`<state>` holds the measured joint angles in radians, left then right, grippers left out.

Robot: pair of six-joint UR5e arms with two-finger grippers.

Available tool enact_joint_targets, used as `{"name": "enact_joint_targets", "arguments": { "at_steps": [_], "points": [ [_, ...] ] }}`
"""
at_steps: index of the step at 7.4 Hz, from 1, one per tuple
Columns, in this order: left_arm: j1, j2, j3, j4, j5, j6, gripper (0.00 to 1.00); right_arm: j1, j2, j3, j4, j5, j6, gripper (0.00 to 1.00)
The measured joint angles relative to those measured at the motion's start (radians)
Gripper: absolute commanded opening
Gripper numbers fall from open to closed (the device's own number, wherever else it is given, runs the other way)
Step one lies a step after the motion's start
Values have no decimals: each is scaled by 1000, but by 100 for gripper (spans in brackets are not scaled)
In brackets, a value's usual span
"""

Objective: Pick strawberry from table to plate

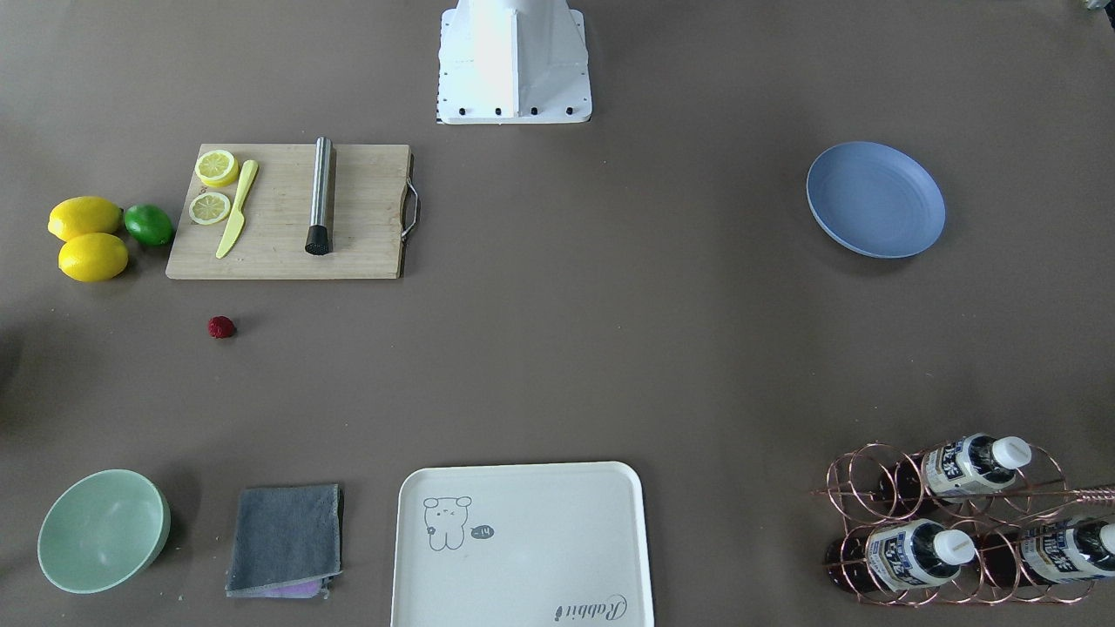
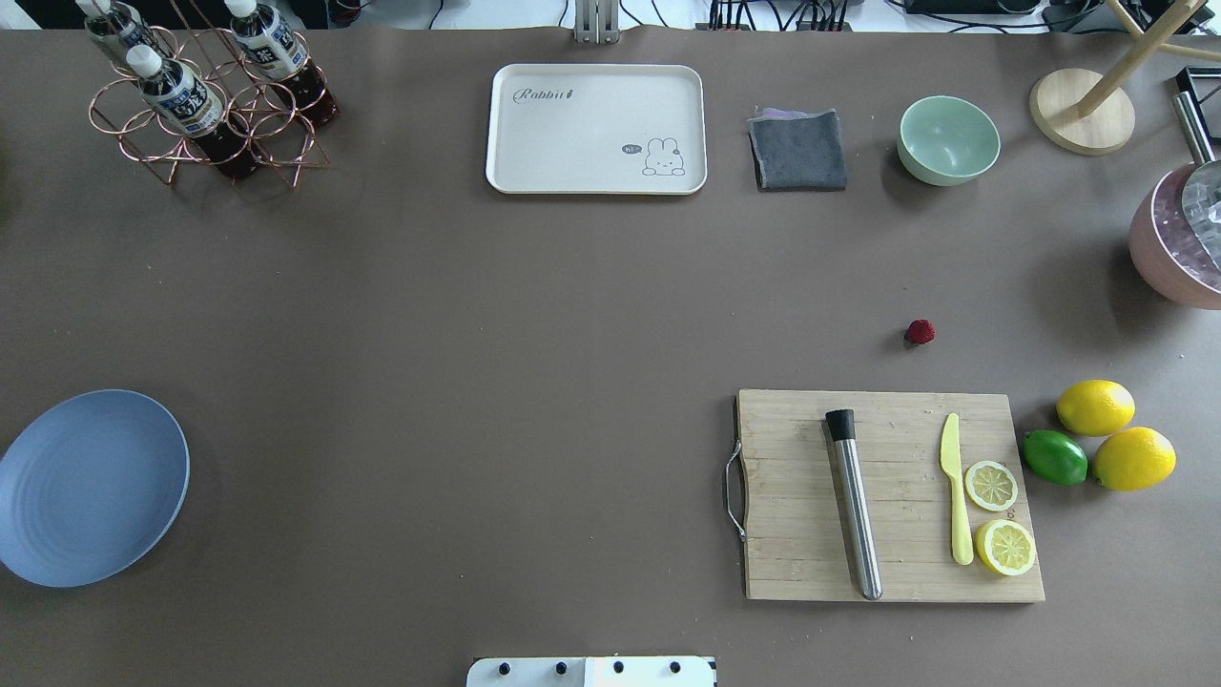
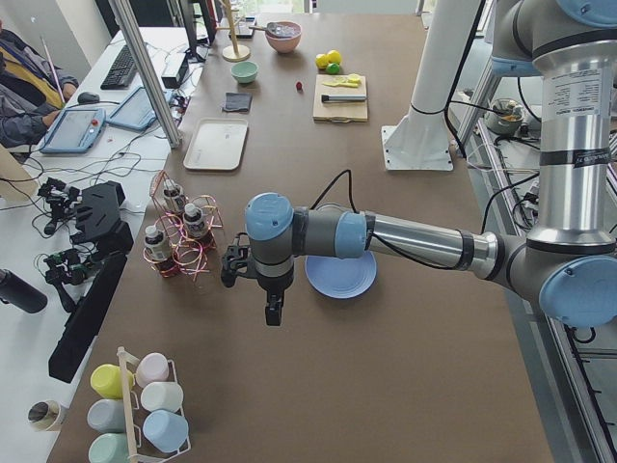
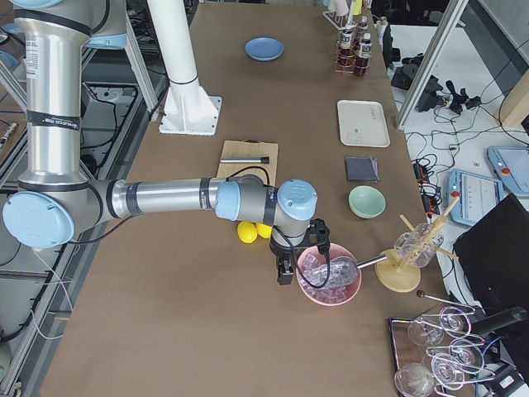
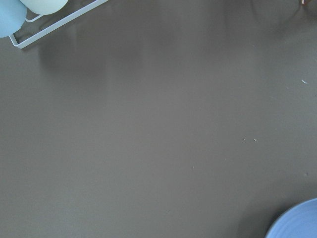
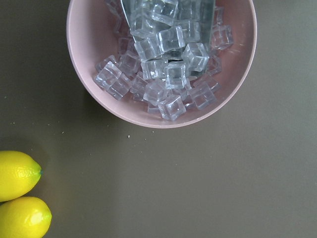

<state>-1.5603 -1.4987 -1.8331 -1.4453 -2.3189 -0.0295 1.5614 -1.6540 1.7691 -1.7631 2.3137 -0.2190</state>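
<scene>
From my station I see the tiny dark-red, bumpy strawberry point(image 2: 920, 332) lying on the matte brown-grey surface point(image 2: 477, 334) on the robot's right side. It sits alone, a little beyond the far edge of the rectangular wooden cutting board point(image 2: 887, 496) and apart from it, with the mint-green bowl point(image 2: 948, 139) farther out. The round, shallow blue plate point(image 2: 91, 487) sits at the opposite end on the robot's left, well apart from the berry and with nothing on it. In the left side view the left fingers point(image 3: 274, 316) point down above the surface just beside that plate, near the copper wire rack of bottles point(image 3: 180, 236). I cannot tell from there how far open they are, and the left wrist camera shows mostly bare surface with the plate's rim in its lower corner and part of a rack of cups in the opposite one. In the right side view the right fingers point(image 4: 283, 277) hang pointing down beside the pink bowl of clear ice cubes point(image 6: 84, 49), with two yellow lemons point(image 6: 17, 173) close by. Their opening I cannot tell either, and I can see nothing held in either pair.
</scene>
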Motion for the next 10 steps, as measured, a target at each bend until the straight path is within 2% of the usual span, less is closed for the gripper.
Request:
{"name": "enact_joint_targets", "arguments": {
  "at_steps": [4,7,9,10],
  "points": [
    [185,16,-33,-107,-64,-163,97,-59,19,15,90,92,91,100],
    [315,131,76,-503,-97,-353,92,-111,27,25,147,152,183,100],
    [406,146,211,-779,-89,-529,87,-149,49,27,152,156,255,100],
    [450,146,256,-877,-67,-610,80,-162,55,27,152,155,268,100]
  ]
}}
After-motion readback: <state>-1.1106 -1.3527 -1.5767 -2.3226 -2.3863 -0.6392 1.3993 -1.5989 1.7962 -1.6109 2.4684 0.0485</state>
